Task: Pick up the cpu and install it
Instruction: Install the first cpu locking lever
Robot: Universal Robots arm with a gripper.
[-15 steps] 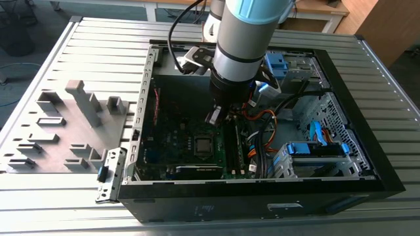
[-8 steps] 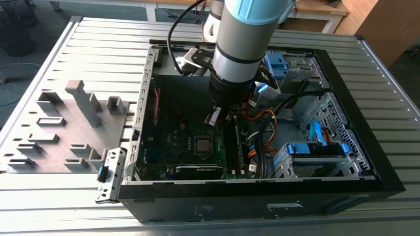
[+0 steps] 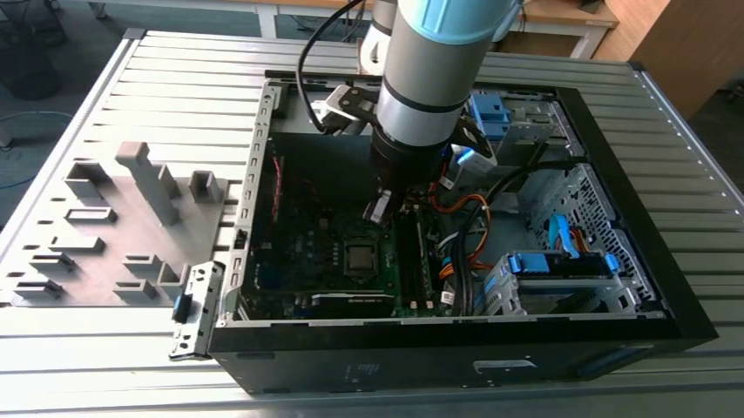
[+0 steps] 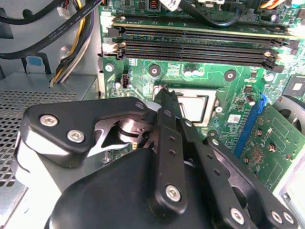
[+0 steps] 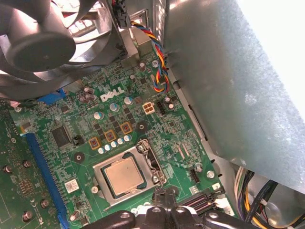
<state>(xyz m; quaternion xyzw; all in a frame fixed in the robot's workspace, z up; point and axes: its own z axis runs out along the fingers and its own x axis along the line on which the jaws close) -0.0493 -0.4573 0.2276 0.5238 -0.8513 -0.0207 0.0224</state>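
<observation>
Inventory across the exterior view, its left to its right. Item: ribbed metal counter (image 3: pixel 152 78), carrying a gray fixture plate (image 3: pixel 111 231) with upright blocks and shallow pockets, well apart from my work. Item: open computer case (image 3: pixel 651 287), lying on its side beside that plate, green motherboard (image 3: pixel 314 252) exposed inside. Item: the cpu (image 3: pixel 361 257), silvery square, lying flat within the silver-framed socket (image 5: pixel 107 167) at mid-board; in the first wrist view its metal top (image 5: pixel 125 175) sits level inside the frame, with nothing of mine touching it. Item: my arm, coming down into the case just above the socket, my gripper (image 4: pixel 164 98) poised near one edge of the frame; the second wrist view shows the black tips drawn together and empty, clamped on nothing. Item: memory slots (image 4: pixel 200 40), long and dark, alongside the socket. Item: cables and blue drive bays (image 3: pixel 558 266) toward the exterior view's right. Status, by my judgement: pickup and placement appear done, chip seated; whether the retaining frame is latched I cannot tell.
</observation>
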